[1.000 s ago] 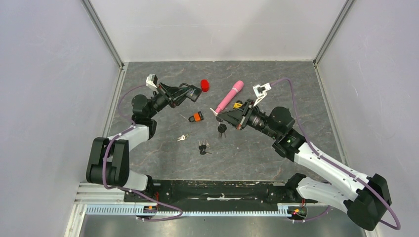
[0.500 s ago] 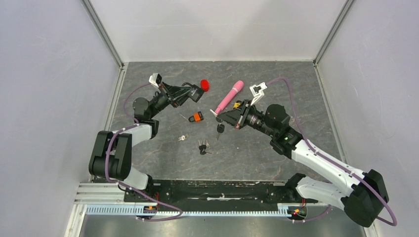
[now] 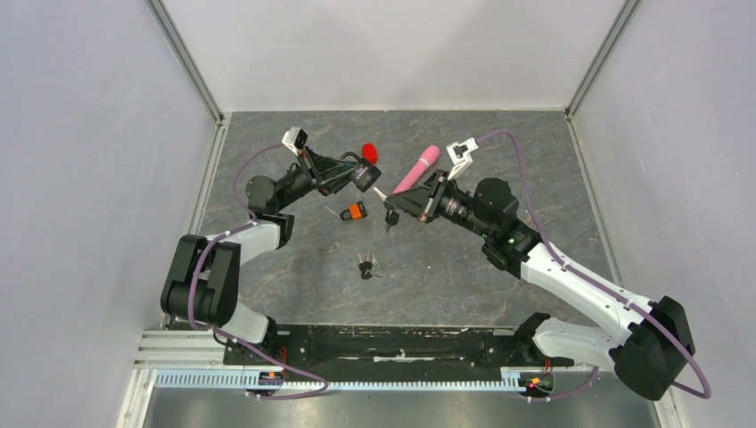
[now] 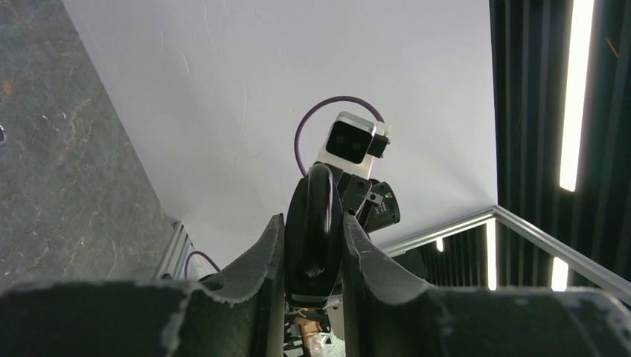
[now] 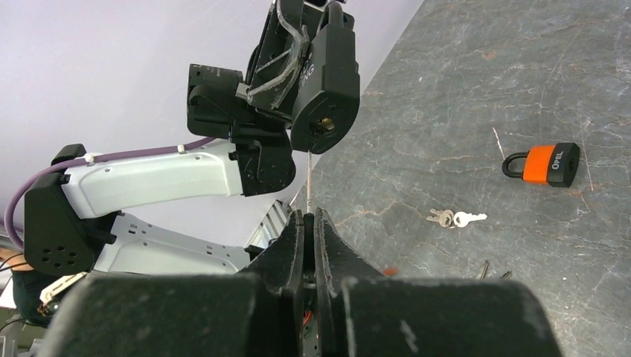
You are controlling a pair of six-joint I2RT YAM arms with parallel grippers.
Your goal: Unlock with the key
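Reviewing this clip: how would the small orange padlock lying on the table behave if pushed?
The small orange padlock lies flat on the grey stone-patterned table, so it would probably slide rather than roll. Its compact, solid-looking build suggests it is rigid and fairly heavy for its size.

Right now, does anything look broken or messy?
Nothing looks broken or spilled. The orange padlock and loose silver keys just lie scattered on the table. The left gripper holds the black padlock up, facing the key in the right gripper.

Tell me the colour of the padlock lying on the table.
The padlock is orange; right wrist view.
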